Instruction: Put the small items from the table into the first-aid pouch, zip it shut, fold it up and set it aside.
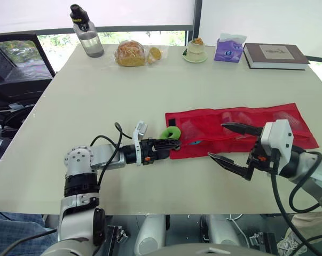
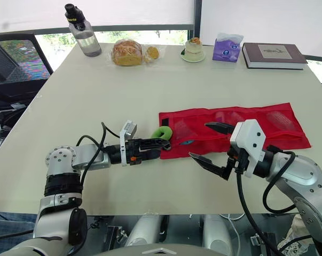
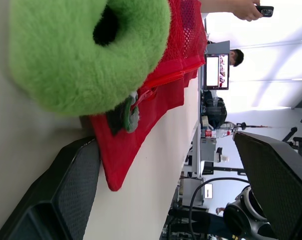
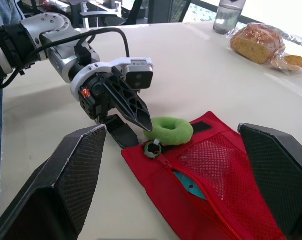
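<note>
A red mesh first-aid pouch lies unfolded flat on the table. Its zip is partly open and something blue shows inside. A fuzzy green ring rests against the pouch's left end, just beyond the zip pull. My left gripper is low at that left corner, open, with one finger by the ring and the other on the table beside the pouch corner. My right gripper hovers over the pouch's front edge, wide open, with nothing between its fingers.
Along the far edge stand a water bottle, bagged bread, a small cake on a saucer, a purple tissue pack and a book. A black chair is at the left.
</note>
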